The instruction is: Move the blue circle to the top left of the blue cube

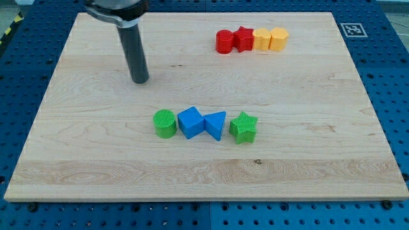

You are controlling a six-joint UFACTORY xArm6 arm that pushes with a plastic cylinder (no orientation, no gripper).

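Observation:
My tip (140, 80) rests on the wooden board (300, 128) in its upper left part, above and left of the middle row of blocks. That row runs left to right: a green circle (165, 123), a blue cube (190, 122), a blue triangle (216, 124) and a green star (243, 127), each touching or almost touching its neighbour. The tip stands well apart from the blue cube, up and to its left. I see no blue circle on the board.
A second row sits at the view's top right: a red circle (224, 41), a red star (243, 39) and two yellow blocks (262, 39) (278, 39), packed side by side. A blue perforated table (390, 76) surrounds the board.

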